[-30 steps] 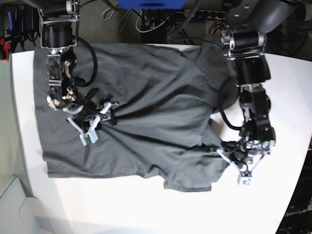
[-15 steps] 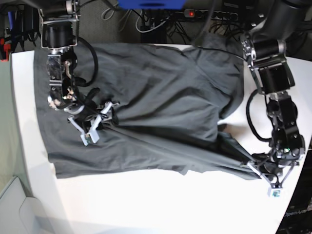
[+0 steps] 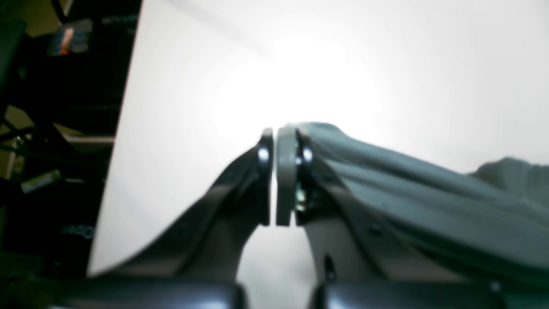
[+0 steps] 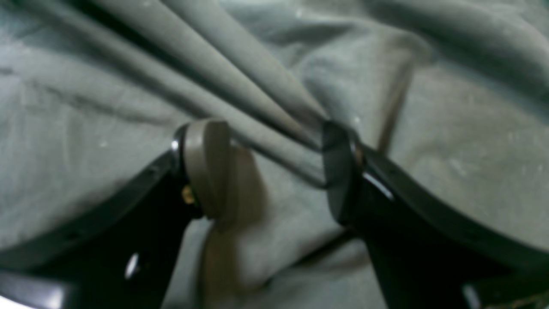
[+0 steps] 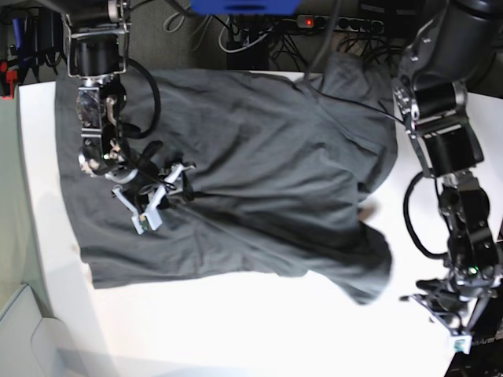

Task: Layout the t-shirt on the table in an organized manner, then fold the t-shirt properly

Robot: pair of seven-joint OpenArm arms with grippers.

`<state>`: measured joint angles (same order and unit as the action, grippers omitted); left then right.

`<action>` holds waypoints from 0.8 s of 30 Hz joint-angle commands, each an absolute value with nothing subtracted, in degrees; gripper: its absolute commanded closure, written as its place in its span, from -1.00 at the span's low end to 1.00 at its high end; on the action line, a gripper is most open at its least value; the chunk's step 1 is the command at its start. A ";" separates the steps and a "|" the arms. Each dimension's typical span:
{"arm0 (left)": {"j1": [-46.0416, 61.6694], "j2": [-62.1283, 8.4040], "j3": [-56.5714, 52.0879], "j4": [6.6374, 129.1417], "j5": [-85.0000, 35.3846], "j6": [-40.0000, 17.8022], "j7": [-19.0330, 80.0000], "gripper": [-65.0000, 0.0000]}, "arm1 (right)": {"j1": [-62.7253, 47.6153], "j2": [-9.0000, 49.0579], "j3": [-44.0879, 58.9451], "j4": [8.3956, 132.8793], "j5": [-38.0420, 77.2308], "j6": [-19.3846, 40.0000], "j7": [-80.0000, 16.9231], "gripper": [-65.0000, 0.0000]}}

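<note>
The dark grey t-shirt [image 5: 259, 173] lies spread and wrinkled over the far half of the white table [image 5: 236, 330]. My right gripper [image 5: 179, 184] is open and rests on the shirt's left part. In the right wrist view its jaws [image 4: 274, 167] straddle a ridge of folds in the shirt [image 4: 85, 107]. My left gripper [image 5: 407, 297] is near the table's right edge, beyond the shirt's blurred lower right corner. In the left wrist view the left gripper [image 3: 274, 133] is shut, and cloth of the shirt [image 3: 407, 189] lies loose beyond its tip.
Cables and a power strip [image 5: 330, 23] lie beyond the far edge. A pale bin [image 5: 16, 330] stands at the lower left. The table's right edge [image 5: 491, 236] is close to the left arm. Bare white tabletop runs along the near side.
My left gripper has moved toward the lower right away from the shirt's corner. The right gripper has stayed in place on the shirt.
</note>
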<state>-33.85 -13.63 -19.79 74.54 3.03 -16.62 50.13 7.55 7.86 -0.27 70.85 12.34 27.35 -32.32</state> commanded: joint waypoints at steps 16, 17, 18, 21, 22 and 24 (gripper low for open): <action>-26.86 -8.84 -24.13 82.95 2.77 -17.01 53.76 -0.92 | 7.96 7.43 -2.33 70.90 10.51 26.68 -35.12 -0.02; -25.98 -8.13 -23.34 83.65 2.77 -17.01 53.76 -0.92 | 7.96 7.43 -2.33 70.99 10.51 26.68 -35.12 -0.03; -25.19 -7.43 -22.55 83.91 2.77 -17.01 53.76 -0.92 | 7.96 7.43 -2.33 70.99 10.51 26.68 -35.12 -0.03; -24.48 -5.67 -19.12 83.91 2.77 -17.01 53.76 -0.92 | 7.96 7.43 -2.33 70.99 10.51 26.68 -35.12 -0.03; -24.48 -4.88 -18.15 83.91 2.77 -17.01 53.76 -0.92 | 7.96 7.43 -2.33 70.99 10.51 26.68 -35.12 -0.03; -24.48 -3.21 -16.57 83.82 2.86 -16.75 53.76 -0.92 | 7.96 7.43 -2.33 70.99 10.51 26.68 -35.12 -0.03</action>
